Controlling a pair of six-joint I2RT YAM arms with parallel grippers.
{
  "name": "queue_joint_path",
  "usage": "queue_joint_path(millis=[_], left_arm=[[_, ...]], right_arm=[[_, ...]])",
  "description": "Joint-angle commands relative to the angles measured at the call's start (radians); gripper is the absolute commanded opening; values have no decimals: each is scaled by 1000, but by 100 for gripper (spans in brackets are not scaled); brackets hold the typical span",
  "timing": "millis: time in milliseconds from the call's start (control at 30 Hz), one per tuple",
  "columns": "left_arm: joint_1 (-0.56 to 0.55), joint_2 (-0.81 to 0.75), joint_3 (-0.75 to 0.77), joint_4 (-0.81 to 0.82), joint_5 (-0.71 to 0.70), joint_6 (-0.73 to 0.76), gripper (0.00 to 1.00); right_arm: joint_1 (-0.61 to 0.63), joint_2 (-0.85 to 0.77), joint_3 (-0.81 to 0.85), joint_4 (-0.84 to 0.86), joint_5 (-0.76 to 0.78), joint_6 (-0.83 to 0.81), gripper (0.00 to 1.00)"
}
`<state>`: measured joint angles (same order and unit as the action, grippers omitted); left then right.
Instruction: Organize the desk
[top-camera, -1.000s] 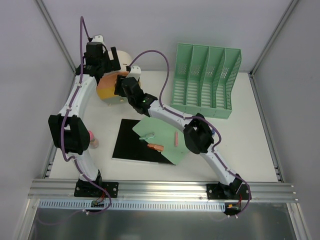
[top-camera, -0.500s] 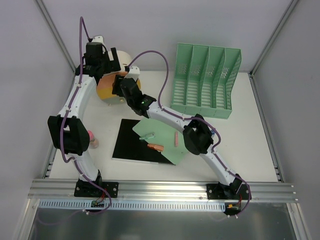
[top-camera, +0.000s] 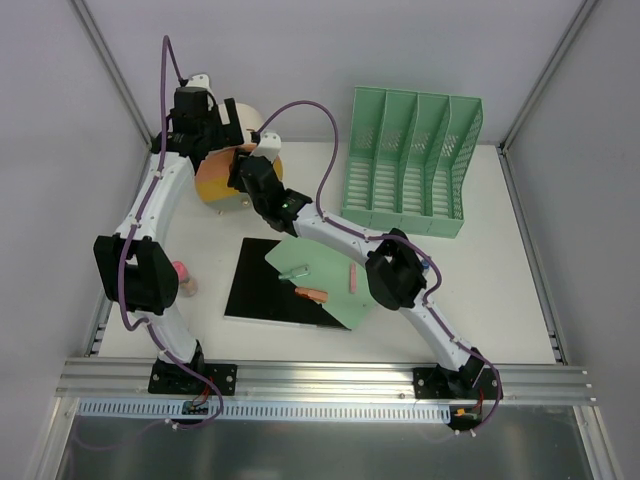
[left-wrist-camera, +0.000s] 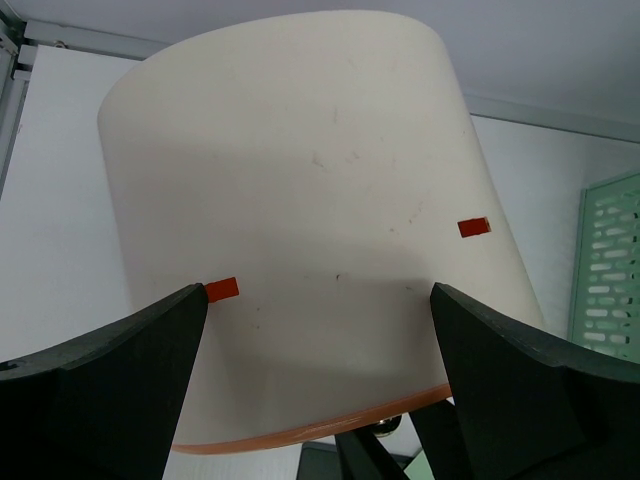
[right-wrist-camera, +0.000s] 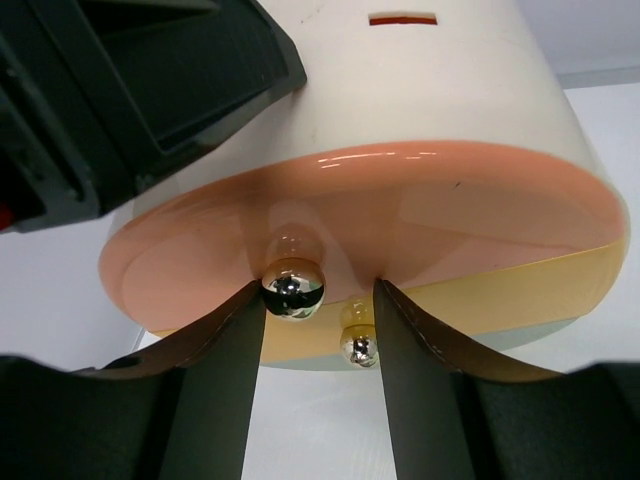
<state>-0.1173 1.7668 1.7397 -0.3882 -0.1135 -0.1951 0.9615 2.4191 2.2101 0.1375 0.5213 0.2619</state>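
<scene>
A small cream drawer cabinet (top-camera: 222, 180) stands at the back left of the white desk (top-camera: 500, 290). Its pink drawer front (right-wrist-camera: 400, 215) carries a chrome knob (right-wrist-camera: 292, 285), and the yellow drawer (right-wrist-camera: 520, 295) below has a second knob (right-wrist-camera: 358, 347). My right gripper (right-wrist-camera: 318, 290) is open around the pink drawer's knob; the left finger touches the knob and a gap remains on the right. My left gripper (left-wrist-camera: 318, 300) is open wide against the cabinet's cream top (left-wrist-camera: 300, 180), its fingers (left-wrist-camera: 120, 380) spread over that surface.
A green file organiser (top-camera: 410, 160) stands at the back right. A black sheet (top-camera: 255, 285) lies mid-desk with a green sheet (top-camera: 330, 262) on it carrying an orange pen (top-camera: 312, 293), a pink stick (top-camera: 352, 276) and a small grey piece (top-camera: 297, 270). A pink object (top-camera: 183, 277) sits by the left arm.
The right gripper's jaws have narrowed around the chrome knob and the right arm has stayed in place. The left gripper stays wide on the cabinet top.
</scene>
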Motion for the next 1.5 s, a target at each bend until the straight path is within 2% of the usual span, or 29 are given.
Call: queue_joint_path(millis=[0, 200, 433, 567, 800, 1200, 1467], left_arm=[[-18, -40, -22, -72, 9, 3, 96], [-22, -44, -26, -72, 3, 8, 96], [-25, -46, -28, -74, -9, 19, 96], [-25, -46, -22, -72, -12, 25, 96], [-25, -46, -20, -74, -11, 28, 96], [-25, -33, -22, -71, -17, 28, 96], [-25, -35, -26, -69, -17, 29, 96]], right_arm=[[6, -63, -3, 79, 66, -3, 50], [9, -69, -9, 83, 69, -7, 44], [14, -97, -38, 94, 69, -61, 16], [28, -138, -116, 119, 83, -122, 8], [34, -219, -265, 161, 105, -151, 3], [63, -373, -522, 212, 120, -153, 3], [82, -411, -595, 209, 118, -153, 6]])
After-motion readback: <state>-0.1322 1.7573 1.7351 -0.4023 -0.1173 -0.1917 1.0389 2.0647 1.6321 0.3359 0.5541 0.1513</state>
